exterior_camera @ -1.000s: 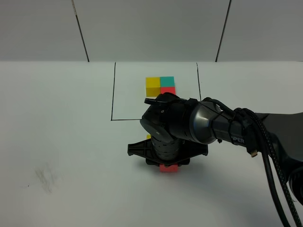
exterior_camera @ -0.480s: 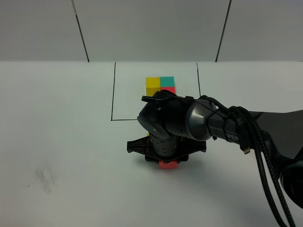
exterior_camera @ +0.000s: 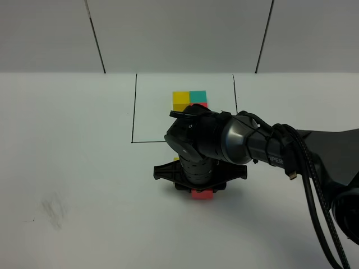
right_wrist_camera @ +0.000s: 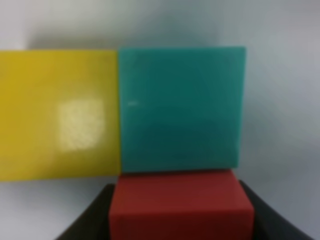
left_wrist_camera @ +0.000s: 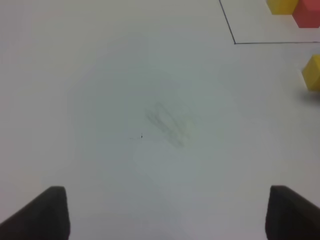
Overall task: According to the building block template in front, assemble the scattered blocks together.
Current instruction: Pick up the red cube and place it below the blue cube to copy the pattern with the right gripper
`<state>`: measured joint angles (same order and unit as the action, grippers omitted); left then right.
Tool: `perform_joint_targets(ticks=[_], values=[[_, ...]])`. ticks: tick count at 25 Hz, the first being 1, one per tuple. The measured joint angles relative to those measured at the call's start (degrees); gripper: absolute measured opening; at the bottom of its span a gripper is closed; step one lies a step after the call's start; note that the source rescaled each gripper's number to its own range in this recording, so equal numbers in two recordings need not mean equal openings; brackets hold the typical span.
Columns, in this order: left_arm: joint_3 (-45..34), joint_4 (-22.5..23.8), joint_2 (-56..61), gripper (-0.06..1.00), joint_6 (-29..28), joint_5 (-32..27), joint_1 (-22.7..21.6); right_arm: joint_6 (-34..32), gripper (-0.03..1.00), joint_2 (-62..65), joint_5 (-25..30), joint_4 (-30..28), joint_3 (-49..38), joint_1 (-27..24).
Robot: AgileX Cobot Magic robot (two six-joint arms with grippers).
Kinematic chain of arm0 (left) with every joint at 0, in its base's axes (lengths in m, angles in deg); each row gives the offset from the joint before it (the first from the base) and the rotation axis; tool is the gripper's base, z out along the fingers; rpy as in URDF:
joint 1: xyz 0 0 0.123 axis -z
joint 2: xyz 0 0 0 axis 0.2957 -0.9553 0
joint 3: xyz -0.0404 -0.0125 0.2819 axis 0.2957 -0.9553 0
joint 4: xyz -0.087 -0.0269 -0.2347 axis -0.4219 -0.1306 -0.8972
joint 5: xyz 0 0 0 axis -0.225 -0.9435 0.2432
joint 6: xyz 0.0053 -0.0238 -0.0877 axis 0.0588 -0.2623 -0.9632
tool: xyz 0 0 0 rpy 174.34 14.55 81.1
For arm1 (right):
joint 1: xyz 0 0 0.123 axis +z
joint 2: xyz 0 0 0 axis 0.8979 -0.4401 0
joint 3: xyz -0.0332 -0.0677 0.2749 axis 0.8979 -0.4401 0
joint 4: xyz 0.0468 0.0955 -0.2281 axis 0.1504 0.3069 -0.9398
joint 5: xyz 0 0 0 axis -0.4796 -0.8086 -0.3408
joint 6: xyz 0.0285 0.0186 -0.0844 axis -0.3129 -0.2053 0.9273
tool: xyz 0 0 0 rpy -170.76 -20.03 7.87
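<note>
In the right wrist view a yellow block (right_wrist_camera: 60, 114) and a teal block (right_wrist_camera: 181, 109) lie side by side, touching. A red block (right_wrist_camera: 181, 206) presses against the teal one's near face, and my right gripper (right_wrist_camera: 181, 220) is shut on it, a black finger on each side. From above, the right arm's wrist covers the group. Only the red block (exterior_camera: 201, 194) and a sliver of the yellow block (exterior_camera: 176, 159) show. The building block template (exterior_camera: 188, 100) sits beyond, inside its black frame (exterior_camera: 134, 112). My left gripper (left_wrist_camera: 165, 215) is open over bare table.
The right arm (exterior_camera: 269, 148) and its cables reach in from the right. A grey smudge (exterior_camera: 53, 210) marks the table at the left. The left wrist view catches the loose yellow block (left_wrist_camera: 312, 72) and a corner of the frame (left_wrist_camera: 235, 42).
The right wrist, with the red block in its grip, has crept slightly toward the template. The left gripper has not moved.
</note>
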<state>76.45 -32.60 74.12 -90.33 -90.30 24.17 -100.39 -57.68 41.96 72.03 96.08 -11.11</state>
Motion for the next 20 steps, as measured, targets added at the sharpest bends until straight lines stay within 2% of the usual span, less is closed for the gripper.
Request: perform_joint_targets(ticks=[20], values=[[0.0,0.0,0.0,0.76,0.0,0.0,0.0,3.0,0.01,0.0,-0.7,1.9,0.0,-1.0]])
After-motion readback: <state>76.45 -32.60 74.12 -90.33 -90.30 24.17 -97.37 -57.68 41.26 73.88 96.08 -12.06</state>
